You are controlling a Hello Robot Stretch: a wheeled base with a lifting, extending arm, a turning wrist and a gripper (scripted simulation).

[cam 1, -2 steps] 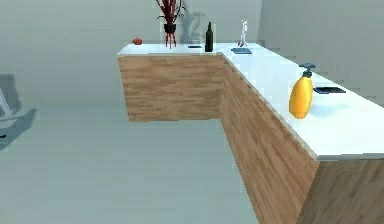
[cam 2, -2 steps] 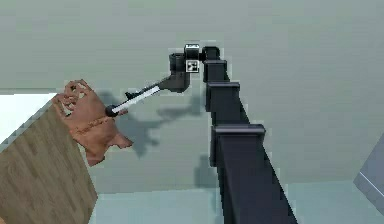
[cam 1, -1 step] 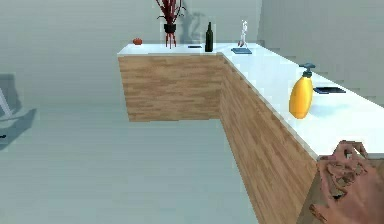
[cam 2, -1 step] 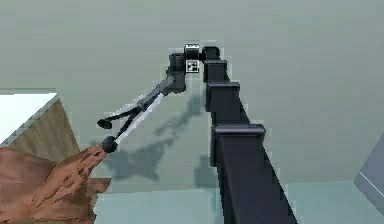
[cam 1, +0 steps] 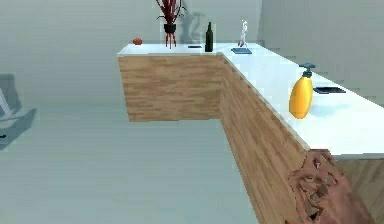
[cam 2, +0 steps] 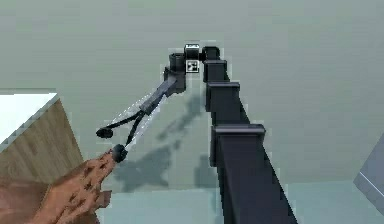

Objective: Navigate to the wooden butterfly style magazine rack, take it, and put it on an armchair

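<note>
A brown, wood-coloured thing with a lumpy carved surface shows in front of the near end of the counter, at the forward view's bottom right. It shows again at the arm side view's bottom left. My arm rises as a dark bar from the bottom edge. The gripper reaches down-left from its far end, and its lower fingertip lies close to the brown thing's top. I cannot tell whether the gripper holds anything.
An L-shaped counter with wooden sides and a white top runs along the forward view's right. On it stand a yellow pump bottle, a dark bottle, a plant and a small figurine. Open floor lies to the left. The counter's corner shows at the arm side view's left.
</note>
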